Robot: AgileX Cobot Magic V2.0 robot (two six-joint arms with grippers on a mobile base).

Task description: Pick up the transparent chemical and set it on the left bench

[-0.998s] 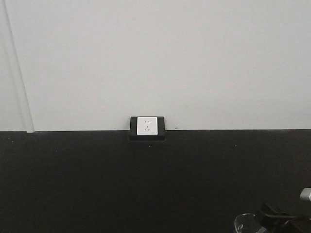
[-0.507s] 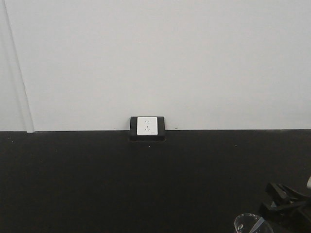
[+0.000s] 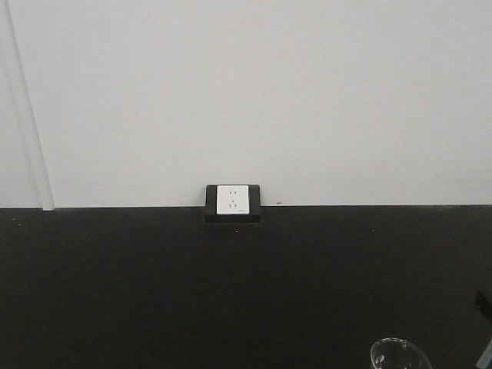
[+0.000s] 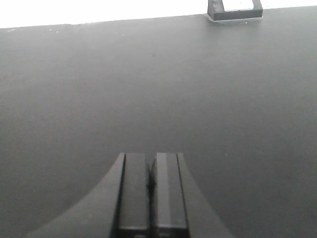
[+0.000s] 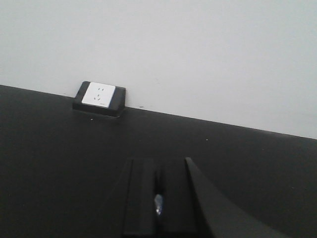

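Observation:
The rim of the clear glass beaker [image 3: 398,354] shows at the bottom right edge of the front view, standing on the black bench [image 3: 154,292]; I cannot make out its pipette. My right gripper [image 5: 157,166] hovers over the bench facing the wall, fingers together. A small bright glint [image 5: 157,203] sits in the slit between them; I cannot tell what it is. Only a dark sliver of that arm [image 3: 484,301] shows at the right edge of the front view. My left gripper [image 4: 152,157] is shut and empty above bare bench. The beaker is in neither wrist view.
A white wall socket in a black housing [image 3: 233,201] sits where the bench meets the white wall; it also shows in the right wrist view [image 5: 99,97] and the left wrist view [image 4: 235,9].
My right gripper has pulled away from beside the beaker, moving right and almost out of the front view. The beaker stays in place on the bench.

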